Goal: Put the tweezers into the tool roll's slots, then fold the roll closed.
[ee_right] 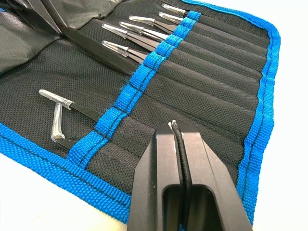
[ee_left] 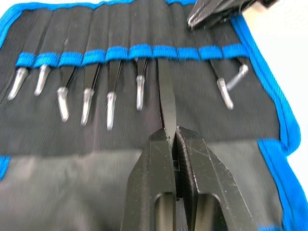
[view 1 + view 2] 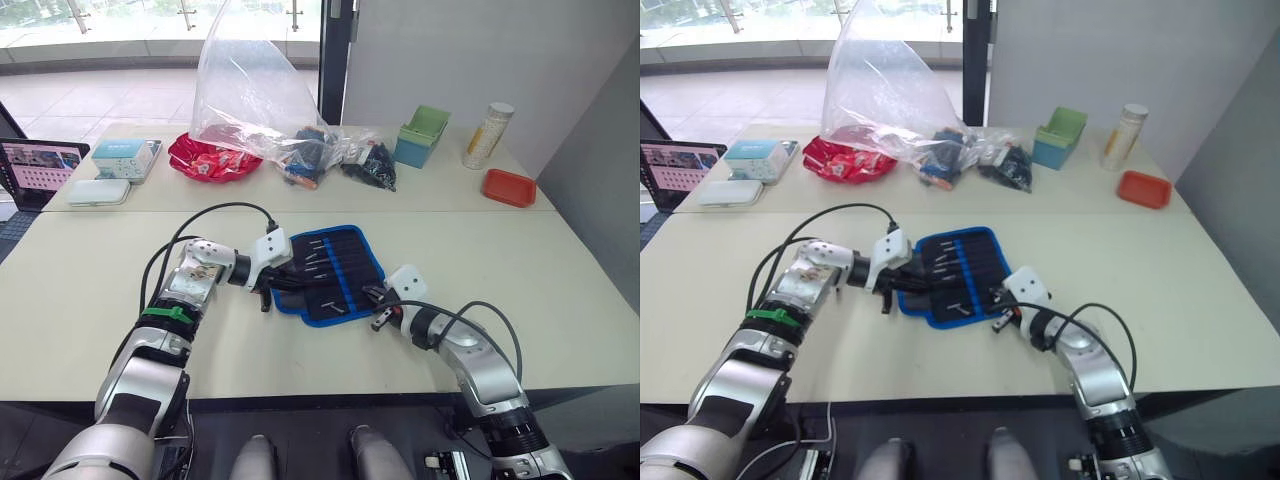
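Note:
The tool roll (image 3: 352, 262) lies open on the near table, dark fabric with a blue border and a blue band over its slots. Several tweezers (image 2: 110, 96) with clear tip caps sit in the slots. My left gripper (image 2: 174, 137) is at the roll's left side, shut on one black tweezer (image 2: 163, 91) whose far end lies under the blue band in a slot. My right gripper (image 1: 172, 130) is shut at the roll's right edge, over the slotted fabric, with no tweezer in it. In the head view the left gripper (image 3: 283, 281) and right gripper (image 3: 373, 296) flank the roll.
On the far table stand a clear plastic bag (image 3: 250, 90), a red packet (image 3: 213, 158), a green box (image 3: 422, 135), a bottle (image 3: 488, 135) and a red tray (image 3: 508, 187). A laptop (image 3: 40, 168) and a white case (image 3: 98, 192) are far left.

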`<state>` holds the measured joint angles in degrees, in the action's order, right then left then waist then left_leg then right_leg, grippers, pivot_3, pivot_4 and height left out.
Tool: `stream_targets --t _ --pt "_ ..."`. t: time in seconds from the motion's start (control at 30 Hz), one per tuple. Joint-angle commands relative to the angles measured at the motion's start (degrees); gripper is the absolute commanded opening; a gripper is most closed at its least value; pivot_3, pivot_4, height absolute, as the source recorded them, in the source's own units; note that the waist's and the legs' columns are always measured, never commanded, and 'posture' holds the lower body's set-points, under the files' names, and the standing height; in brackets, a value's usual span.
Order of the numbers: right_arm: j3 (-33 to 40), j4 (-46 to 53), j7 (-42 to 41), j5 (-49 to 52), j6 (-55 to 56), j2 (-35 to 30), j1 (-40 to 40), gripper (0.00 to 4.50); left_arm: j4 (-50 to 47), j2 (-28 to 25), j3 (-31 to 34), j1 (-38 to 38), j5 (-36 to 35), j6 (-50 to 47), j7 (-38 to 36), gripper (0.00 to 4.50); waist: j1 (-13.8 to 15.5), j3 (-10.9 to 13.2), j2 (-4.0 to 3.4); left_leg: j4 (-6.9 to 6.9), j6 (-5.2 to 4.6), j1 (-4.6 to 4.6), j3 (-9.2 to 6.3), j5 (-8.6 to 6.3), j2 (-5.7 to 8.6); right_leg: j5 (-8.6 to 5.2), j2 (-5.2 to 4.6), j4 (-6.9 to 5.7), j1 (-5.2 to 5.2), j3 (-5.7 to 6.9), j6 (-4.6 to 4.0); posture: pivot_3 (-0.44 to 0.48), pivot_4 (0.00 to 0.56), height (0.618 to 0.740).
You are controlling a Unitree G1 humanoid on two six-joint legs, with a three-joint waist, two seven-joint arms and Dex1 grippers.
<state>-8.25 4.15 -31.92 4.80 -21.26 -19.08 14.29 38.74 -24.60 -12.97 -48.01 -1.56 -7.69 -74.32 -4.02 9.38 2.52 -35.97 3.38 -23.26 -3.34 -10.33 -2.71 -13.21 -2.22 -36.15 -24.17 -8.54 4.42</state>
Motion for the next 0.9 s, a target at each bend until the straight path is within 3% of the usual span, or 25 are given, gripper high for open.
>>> stream_targets --t 0.03,0.37,0.7,0.9 --pt "-0.94 -1.15 -0.06 -0.19 -1.22 0.05 -1.44 0.0 0.59 2.24 -1.04 -2.95 0.36 1.66 0.05 0.02 0.0 0.0 0.0 0.0 0.0 -0.01 0.0 0.0 0.0 0.0 0.0 0.0 0.0 0.0 0.0 0.0 0.15 0.733" --pt "-0.94 -0.73 0.25 -0.19 -1.48 0.12 -1.75 0.0 8.03 10.84 -3.33 -6.83 3.36 6.09 2.63 0.02 0.54 0.0 0.0 0.0 0.0 -0.06 -0.07 0.0 0.05 -0.03 0.0 0.04 0.03 0.0 0.05 0.0 0.15 0.733" --pt "-0.93 -0.68 0.46 -0.21 -1.44 0.07 -1.78 0.0 11.84 14.21 -2.23 -8.01 5.24 8.8 8.03 0.02 1.48 0.0 0.0 -0.01 0.0 -0.07 -0.13 0.0 0.1 -0.04 -0.01 0.07 0.08 0.0 0.07 0.0 0.15 0.733" --pt "-1.15 -0.68 0.34 -0.18 -1.42 0.1 -1.81 0.0 5.72 11.38 -0.12 -5.72 1.96 4.39 4.49 2.02 1.35 0.0 0.0 -0.01 0.0 -0.09 -0.16 0.0 0.12 -0.04 0.0 0.05 0.06 -0.01 0.07 0.0 0.15 0.733"
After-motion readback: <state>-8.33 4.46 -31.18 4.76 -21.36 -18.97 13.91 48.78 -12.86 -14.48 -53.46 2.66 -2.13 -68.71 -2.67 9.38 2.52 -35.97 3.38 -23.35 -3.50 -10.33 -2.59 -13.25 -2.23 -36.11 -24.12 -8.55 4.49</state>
